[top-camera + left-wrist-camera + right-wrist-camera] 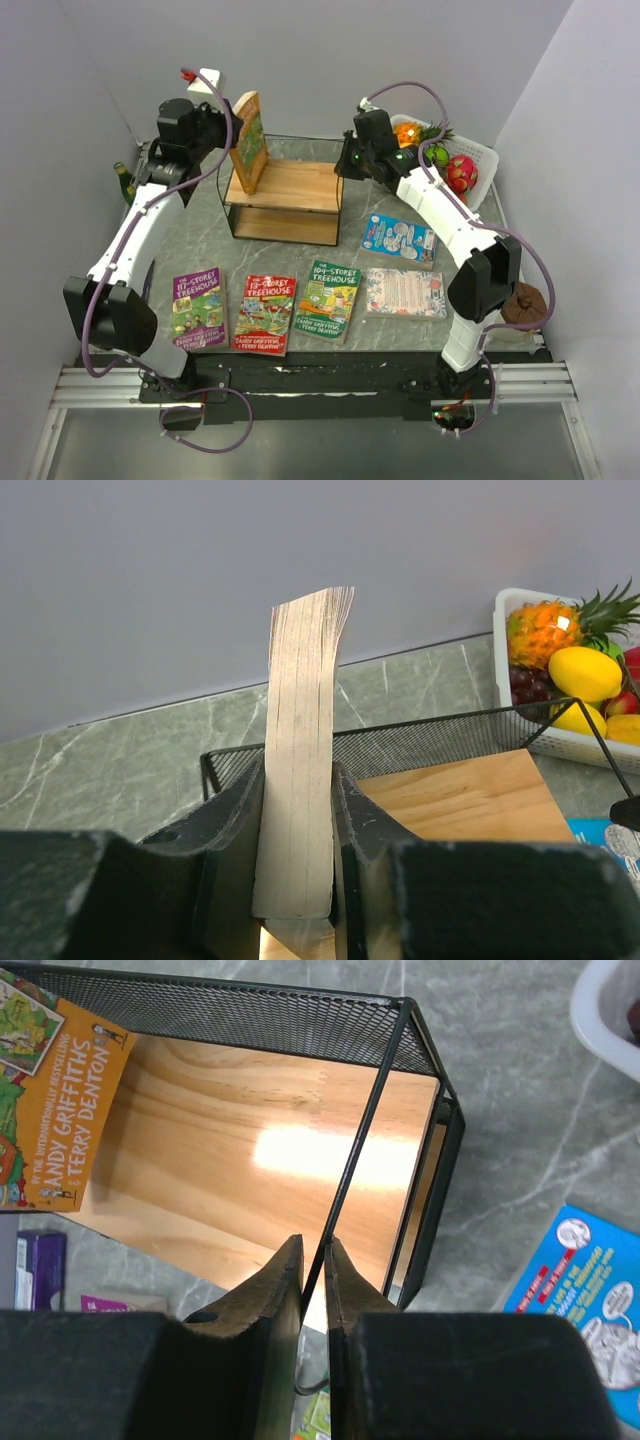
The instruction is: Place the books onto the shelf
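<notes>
Left gripper (pixel 297 772): clenching the orange book (pixel 308 660) by its upper page edge, holding it upright at the left end of the shelf (pixel 460 795).
Right gripper (pixel 313 1250): pinching a thin black rod at the shelf's right front corner.
Handling: the book is probably light and floppy, since its top is bowing; gripping low near the spine looks firmer.
Other books (pixel 328 298): lying flat on the table (pixel 200 235), in front of the shelf.

The shelf (pixel 250 1160) has pale wood boards with a satin sheen, framed in thin black wire and fine mesh. At its left end, the upright book (pixel 300 760) shows raw, fibrous paper edges. Around the shelf, the bench (pixel 190 250) looks like matt grey veined stone. The fruit basket (pixel 502 630) to the shelf's right is smooth white plastic.
</notes>
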Motion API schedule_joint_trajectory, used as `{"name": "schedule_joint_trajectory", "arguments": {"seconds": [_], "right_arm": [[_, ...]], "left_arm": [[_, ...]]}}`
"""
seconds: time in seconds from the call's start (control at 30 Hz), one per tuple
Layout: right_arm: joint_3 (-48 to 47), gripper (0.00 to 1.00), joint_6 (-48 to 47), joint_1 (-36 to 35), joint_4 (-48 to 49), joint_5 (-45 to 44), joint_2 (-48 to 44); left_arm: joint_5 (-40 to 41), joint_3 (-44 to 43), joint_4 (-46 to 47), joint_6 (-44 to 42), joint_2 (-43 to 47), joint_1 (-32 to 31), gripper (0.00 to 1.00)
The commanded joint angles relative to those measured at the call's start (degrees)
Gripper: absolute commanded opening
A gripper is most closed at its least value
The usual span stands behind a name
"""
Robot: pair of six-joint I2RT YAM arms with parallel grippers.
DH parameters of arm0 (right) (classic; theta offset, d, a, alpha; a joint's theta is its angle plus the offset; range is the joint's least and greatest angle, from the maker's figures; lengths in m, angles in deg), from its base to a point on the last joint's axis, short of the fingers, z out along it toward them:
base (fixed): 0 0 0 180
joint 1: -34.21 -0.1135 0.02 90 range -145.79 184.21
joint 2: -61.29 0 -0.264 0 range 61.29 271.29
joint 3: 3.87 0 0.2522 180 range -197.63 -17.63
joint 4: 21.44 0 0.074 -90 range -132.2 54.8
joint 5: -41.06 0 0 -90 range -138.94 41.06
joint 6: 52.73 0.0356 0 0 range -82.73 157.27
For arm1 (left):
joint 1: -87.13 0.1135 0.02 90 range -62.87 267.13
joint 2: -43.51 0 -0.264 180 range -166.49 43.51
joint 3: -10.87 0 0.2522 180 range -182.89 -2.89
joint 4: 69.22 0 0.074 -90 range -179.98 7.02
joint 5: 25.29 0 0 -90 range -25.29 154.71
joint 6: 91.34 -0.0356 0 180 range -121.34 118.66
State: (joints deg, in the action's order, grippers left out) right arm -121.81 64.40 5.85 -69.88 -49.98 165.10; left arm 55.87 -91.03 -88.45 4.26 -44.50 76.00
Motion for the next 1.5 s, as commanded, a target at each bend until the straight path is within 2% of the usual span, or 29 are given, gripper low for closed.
{"name": "schedule_joint_trajectory", "arguments": {"seconds": [0.0, 0.2, 0.5, 0.83, 0.9, 0.97, 1.03, 1.13, 1.17, 1.2, 1.27, 1.37, 1.47], "right_arm": [[2.1, 0.00, -1.8, -0.9, -3.2, 0.5, -3.9], [5.1, 0.00, -1.6, -1.3, -2.9, 0.8, -6.2], [7.9, 0.00, -0.6, -1.5, -2.1, 2.5, -7.3], [9.7, 0.00, -0.8, -1.3, -1.8, 1.8, -8.4], [10.0, 0.00, -0.6, -1.3, -1.4, 1.9, -8.4], [10.2, 0.00, -0.5, -1.3, -1.3, 2.1, -8.5], [10.1, 0.00, -0.3, -1.3, -1.4, 2.3, -8.2], [10.2, 0.00, -0.1, -1.3, -1.3, 2.3, -8.4], [10.3, 0.00, 0.0, -1.3, -1.1, 2.4, -8.3], [10.3, 0.00, 0.0, -1.4, -1.1, 2.4, -8.5], [10.1, 0.00, 0.0, -1.3, -1.3, 2.4, -8.5], [10.2, 0.00, 0.0, -1.3, -1.2, 2.2, -8.7], [10.1, 0.05, 0.0, -1.3, -1.4, 2.2, -8.9]], "left_arm": [[5.1, -1.4, 1.7, -1.6, 2.7, -2.5, 0.07], [7.7, -3.2, -1.5, -5.0, 1.8, -2.9, 0.04], [13.0, 1.7, -1.2, -5.0, 5.0, -2.7, 0.04], [11.7, 3.7, -1.0, -4.8, 5.8, -1.0, 0.05], [11.1, 5.3, 0.0, -4.3, 7.4, -1.0, 0.09], [10.8, 8.4, 2.4, -3.9, 8.7, -1.0, 0.20], [12.0, 9.8, 3.1, -3.5, 9.6, -1.0, 0.25], [11.8, 10.1, 2.8, -3.2, 9.5, -1.0, 0.38], [11.4, 10.0, 2.7, -3.2, 9.5, -1.0, 0.48], [11.3, 9.9, 2.7, -3.0, 9.4, -1.0, 0.51], [11.1, 9.8, 2.8, -2.5, 9.3, -1.0, 0.56], [11.1, 9.6, 2.8, -2.4, 9.2, -1.0, 0.57], [11.3, 9.4, 2.8, -2.0, 9.3, -1.0, 0.59]]}}
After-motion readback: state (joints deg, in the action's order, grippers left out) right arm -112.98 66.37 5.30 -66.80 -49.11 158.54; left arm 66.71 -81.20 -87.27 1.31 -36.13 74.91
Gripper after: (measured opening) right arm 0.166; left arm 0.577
